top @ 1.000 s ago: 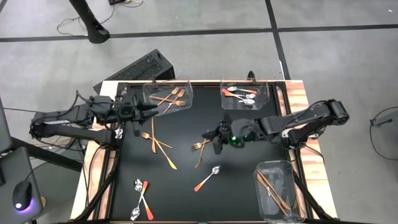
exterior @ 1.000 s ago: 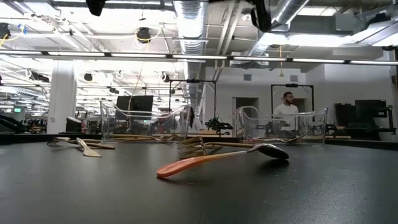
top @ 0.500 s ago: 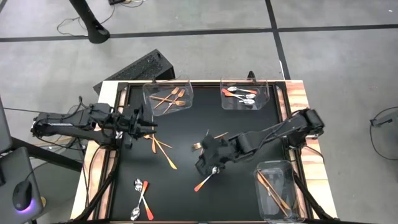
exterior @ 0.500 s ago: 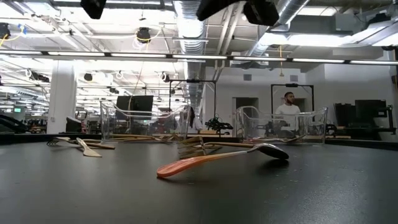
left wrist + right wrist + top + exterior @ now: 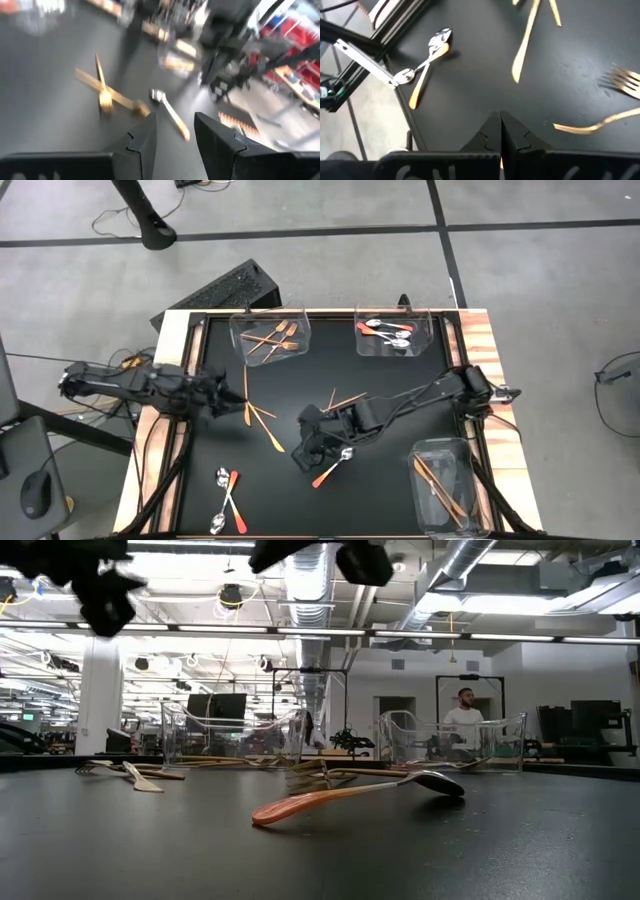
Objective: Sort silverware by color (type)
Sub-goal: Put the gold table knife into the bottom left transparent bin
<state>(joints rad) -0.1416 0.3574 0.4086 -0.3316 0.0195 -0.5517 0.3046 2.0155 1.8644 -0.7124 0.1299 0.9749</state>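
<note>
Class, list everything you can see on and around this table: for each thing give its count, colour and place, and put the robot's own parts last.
Forks in bin: several, copper-gold, clear bin at far left.
Spoons in bin: several, silver bowls with red handles, clear bin at far right.
Gold sticks: a few, clear bin at near right.
Loose gold pieces: a few, crossed on the mat, left of centre.
Loose fork: one, copper-gold, mat centre.
Loose spoon: one, red handle, beside the right gripper.
Spoon pair: two, crossed, near-left of the mat.
Table: one, black mat with wooden edges.
Person: one, in the room behind the table.
Left gripper: open, over the mat's left edge.
Right gripper: shut, above the mat centre.
</note>
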